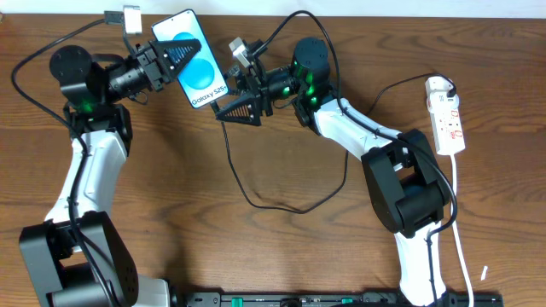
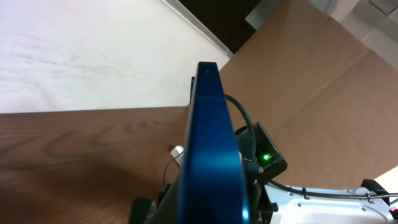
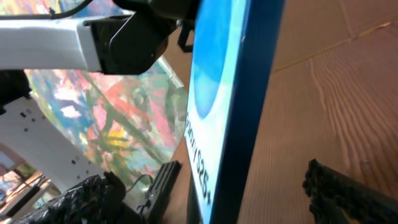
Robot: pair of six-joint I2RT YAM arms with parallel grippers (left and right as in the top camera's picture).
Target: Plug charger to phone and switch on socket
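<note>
The phone (image 1: 200, 77) is held tilted above the far part of the bench (image 1: 213, 256), screen up, pinched by the left hand (image 1: 177, 55) on its outstretched arm. The right hand (image 1: 236, 85) is spread, with its fingers (image 3: 348, 193) on either side of the phone's lower end and clear of it. The charger (image 1: 256, 203) loops across open bench, and its tip seems to reach the phone's lower end. The socket (image 1: 448, 115) lies well apart by the right edge.

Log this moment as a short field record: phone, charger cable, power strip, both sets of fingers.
phone: in the left fingers, blue screen lit
left fingers: shut on the phone
right fingers: open, the phone's lower end between them
charger cable: looped across the table; whether its plug is in the phone is unclear
power strip: lying far right, untouched
</note>
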